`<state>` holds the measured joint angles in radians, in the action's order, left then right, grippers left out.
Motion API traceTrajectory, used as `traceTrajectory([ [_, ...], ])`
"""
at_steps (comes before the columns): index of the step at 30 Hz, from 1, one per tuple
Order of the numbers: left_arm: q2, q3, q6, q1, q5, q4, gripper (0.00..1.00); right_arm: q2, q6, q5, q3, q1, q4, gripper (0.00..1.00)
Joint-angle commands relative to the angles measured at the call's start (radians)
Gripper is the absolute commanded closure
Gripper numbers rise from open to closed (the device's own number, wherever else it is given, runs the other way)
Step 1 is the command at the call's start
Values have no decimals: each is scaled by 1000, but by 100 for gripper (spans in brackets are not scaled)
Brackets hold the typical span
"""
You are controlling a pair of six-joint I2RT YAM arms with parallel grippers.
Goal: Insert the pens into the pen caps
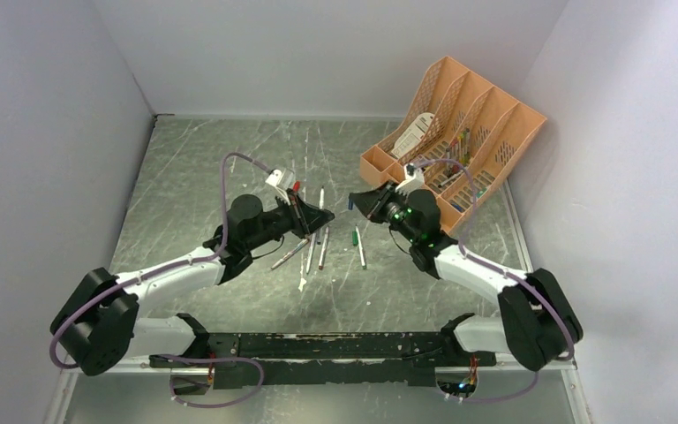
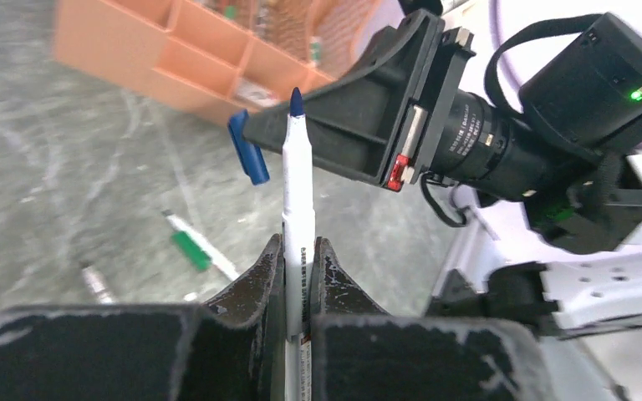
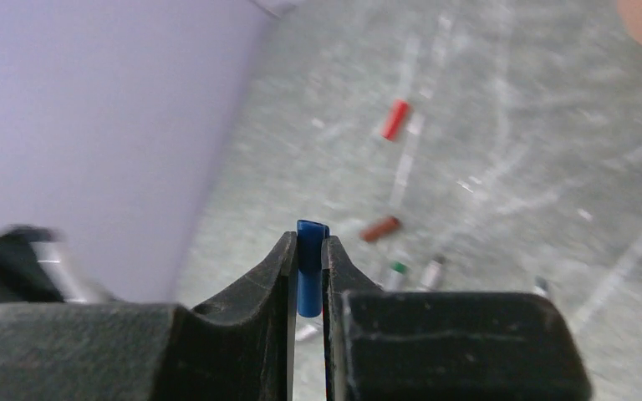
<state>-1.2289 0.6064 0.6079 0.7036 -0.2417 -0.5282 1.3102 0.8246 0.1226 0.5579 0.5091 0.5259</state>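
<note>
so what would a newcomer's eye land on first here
Over the table's middle the left end effector clamps a blue-tipped pen, facing the right end effector, which pinches a small blue cap near its tip. Loose pens lie below them, and an orange organiser stands at the back right.

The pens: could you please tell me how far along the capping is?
Done: no capped pen is evident. In hand: left gripper clamps a white blue-tipped marker pen, right gripper a stubby blue plastic cap, not yet joined. Left: loose grey pens, a red cap and a brown cap on the table.
</note>
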Motion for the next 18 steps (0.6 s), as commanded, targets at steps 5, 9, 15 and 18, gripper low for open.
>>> traceTrajectory([
  [5, -104, -28, 302, 25, -227, -471, 93, -111, 141, 51, -17, -11, 414, 100],
  [9, -144, -11, 341, 42, -255, -514, 93, -85, 130, 78, 7, -11, 487, 100],
  [15, -157, -1, 315, 56, -247, -491, 93, -54, 143, 121, 18, -11, 535, 100],
  [18, -153, 5, 300, 57, -245, -467, 93, -61, 133, 130, 23, -11, 515, 100],
])
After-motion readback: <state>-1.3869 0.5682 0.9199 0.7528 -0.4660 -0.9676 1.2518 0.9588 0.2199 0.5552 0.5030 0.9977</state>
